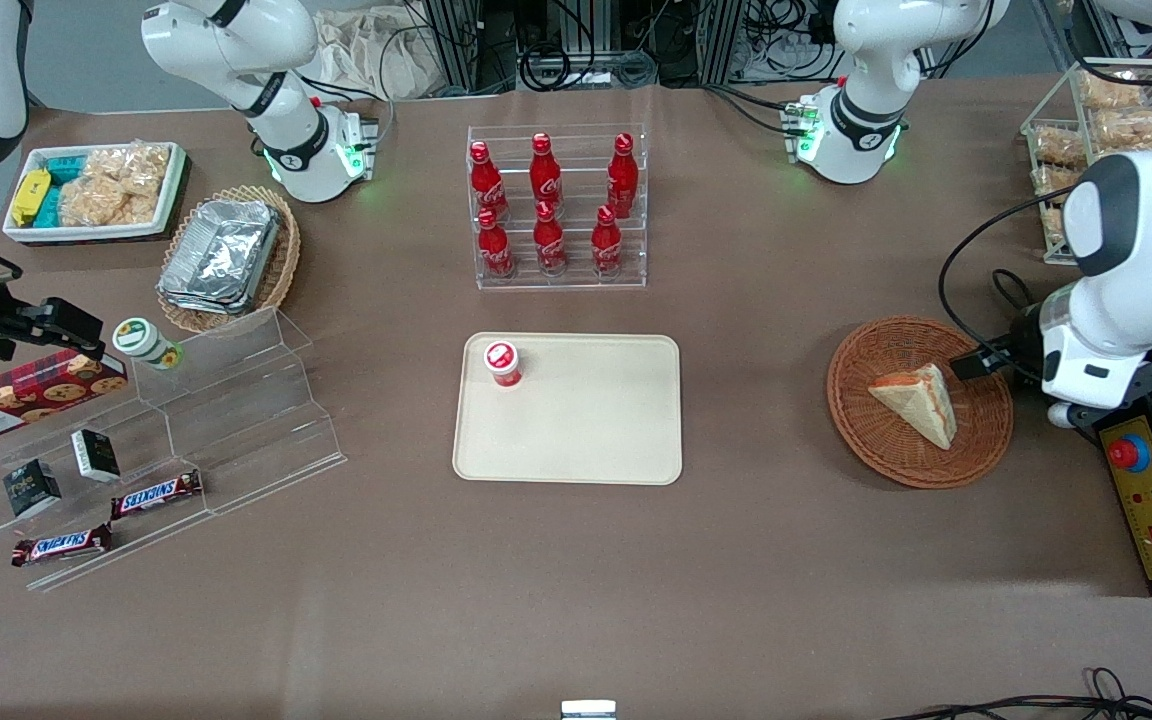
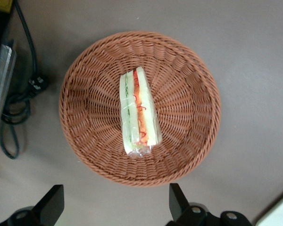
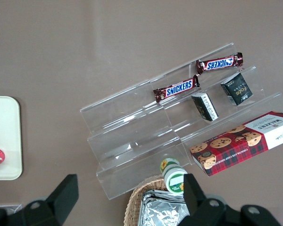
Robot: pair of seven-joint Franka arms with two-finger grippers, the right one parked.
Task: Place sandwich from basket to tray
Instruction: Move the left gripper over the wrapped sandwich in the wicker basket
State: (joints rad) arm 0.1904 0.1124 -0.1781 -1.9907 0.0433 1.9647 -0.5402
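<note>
- The triangular wedge sandwich [image 1: 918,401] of pale tan bread, with red and green filling along its edge, lies in the round reddish-brown woven wicker basket [image 1: 871,440] toward the working arm's end of the brown surface [image 1: 576,560].
- The left arm's black two-finger hand [image 2: 114,207] hovers above the basket's rim, fingers spread wide with nothing between them.
- The flat rectangular beige plastic tray [image 1: 586,420] sits well apart, with a small red-and-white cup [image 1: 502,363] on one corner.

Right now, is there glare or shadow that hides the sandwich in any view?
Left wrist view: the sandwich in the basket is sharp, its wrap only faintly shiny; the open pincer casts no shadow on it. Front view: even light, soft arm shadow beside the basket.
</note>
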